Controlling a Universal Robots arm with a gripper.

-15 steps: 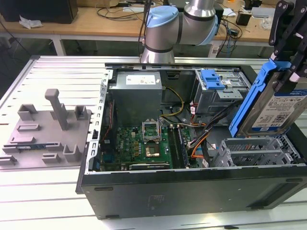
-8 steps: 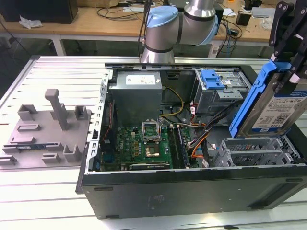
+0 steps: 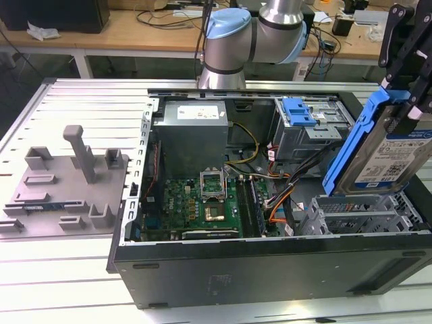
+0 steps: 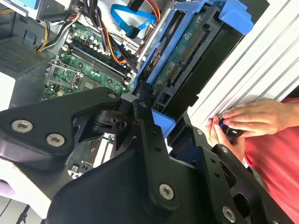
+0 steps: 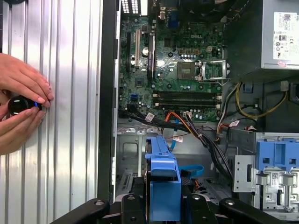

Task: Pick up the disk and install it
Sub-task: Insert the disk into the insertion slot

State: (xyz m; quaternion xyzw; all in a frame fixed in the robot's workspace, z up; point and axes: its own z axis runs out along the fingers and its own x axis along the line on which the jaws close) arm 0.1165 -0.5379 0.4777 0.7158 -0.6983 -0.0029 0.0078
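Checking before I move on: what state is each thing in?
Disk, held by the hand, tilted on edge above the drive cage, not installed.
Hand, shut on the disk.
Drive cage, no disk in it.
Computer case, open, lying on its side.
Processor socket, lid flipped open.

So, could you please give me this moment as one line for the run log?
gripper: shut on disk | disk: tilted, over drive cage, not seated | person's hands: beside case

The arm hangs its gripper high, fingers clamped on the tilted disk.
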